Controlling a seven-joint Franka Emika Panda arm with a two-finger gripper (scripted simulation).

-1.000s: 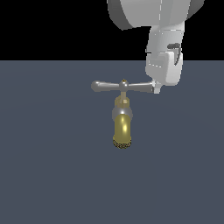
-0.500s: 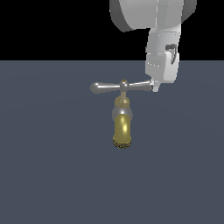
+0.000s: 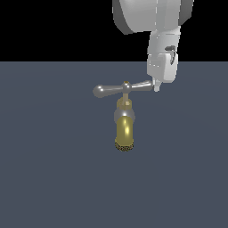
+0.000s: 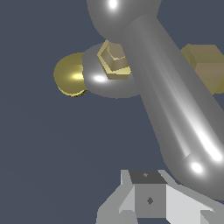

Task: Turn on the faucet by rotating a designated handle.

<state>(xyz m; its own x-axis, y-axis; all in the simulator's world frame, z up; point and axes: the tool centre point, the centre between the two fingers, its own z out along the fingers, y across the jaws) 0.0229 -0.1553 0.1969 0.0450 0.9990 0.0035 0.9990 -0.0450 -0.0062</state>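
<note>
We see the grey handle [image 3: 122, 89] now tilted atop the brass faucet [image 3: 125, 129]; our gripper's [image 3: 156, 89] state we cannot tell.

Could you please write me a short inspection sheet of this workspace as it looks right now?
Surface: plain dark grey-blue floor, no marks seen.
Job's things: faucet, brass-yellow spout with a speckled tip; its grey handle lies as a crossbar on top, slightly tilted, with a brass knob at its centre.
Clutter: nothing seen.
Grippers: gripper at the handle's end on the exterior view's right, apparently touching it; open or shut cannot be told.
Cables: nothing seen.
Surroundings: black background above the floor; nothing else seen.
</note>
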